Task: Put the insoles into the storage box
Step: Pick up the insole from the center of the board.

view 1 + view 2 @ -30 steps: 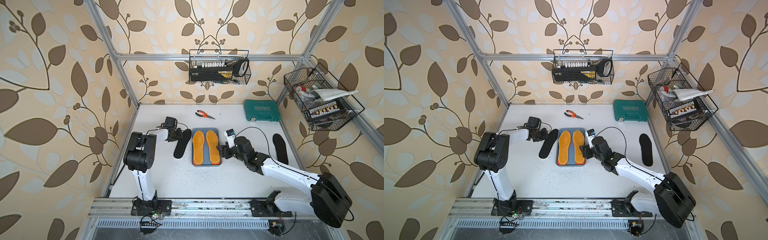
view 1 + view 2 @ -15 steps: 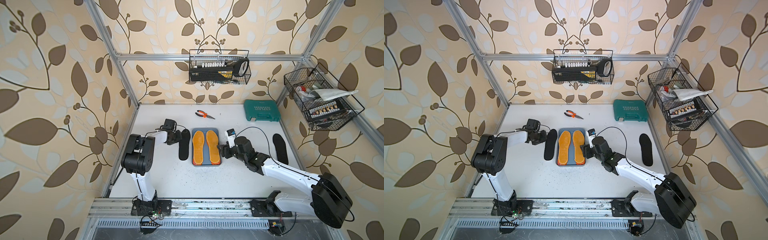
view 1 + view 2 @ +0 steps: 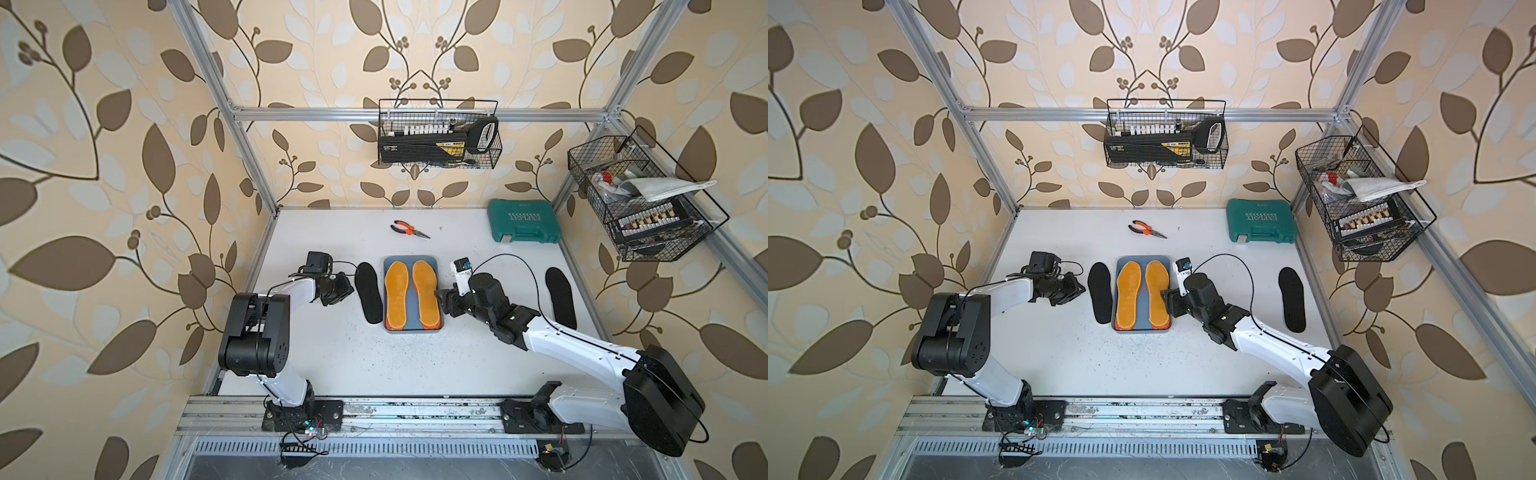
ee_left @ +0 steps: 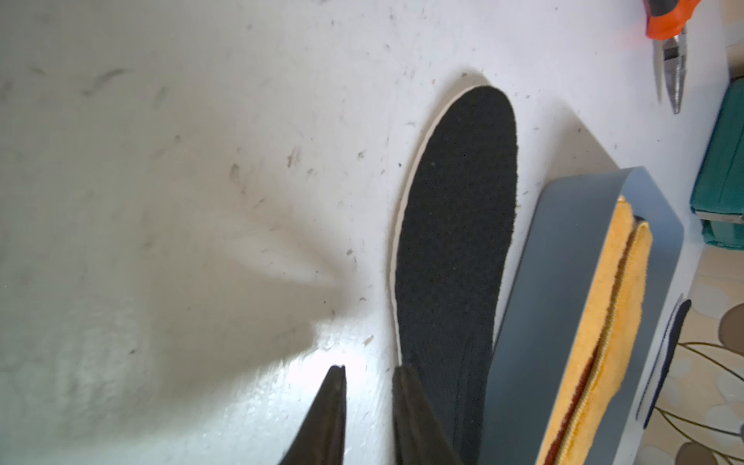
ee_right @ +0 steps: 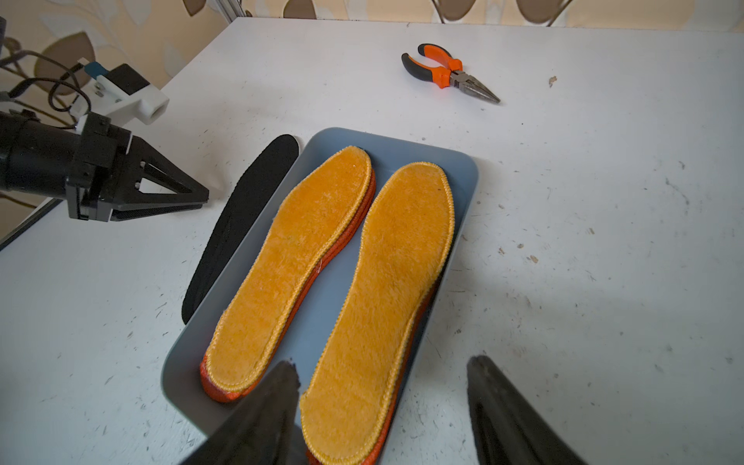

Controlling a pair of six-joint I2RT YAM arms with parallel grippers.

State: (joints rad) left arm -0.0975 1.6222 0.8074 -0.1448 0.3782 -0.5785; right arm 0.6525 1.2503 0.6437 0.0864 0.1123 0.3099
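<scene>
The blue-grey storage box [image 3: 409,260] [image 5: 463,161] lies mid-table. Two orange-yellow insoles [image 3: 395,293] [image 3: 424,293] rest on top inside it, with orange-edged insoles [image 5: 209,386] stacked under them. One black insole [image 3: 369,297] [image 4: 455,225] lies flat along the box's left wall. Another black insole [image 3: 561,297] lies far right. My left gripper [image 3: 351,286] [image 4: 368,372] is slightly open just left of the near black insole, with bare table between its fingers. My right gripper [image 3: 438,299] [image 5: 382,370] is open, straddling the right orange-yellow insole's end and the box wall.
Orange-handled pliers [image 3: 409,230] lie behind the box. A green tool case [image 3: 523,221] sits at the back right. Black wire baskets hang on the back wall [image 3: 438,135] and the right wall [image 3: 640,199]. Frame posts border the table.
The left black insole has swung from tilted to lying parallel against the box. My left gripper closed, then opened a little and drew back left. The right arm has not moved.
</scene>
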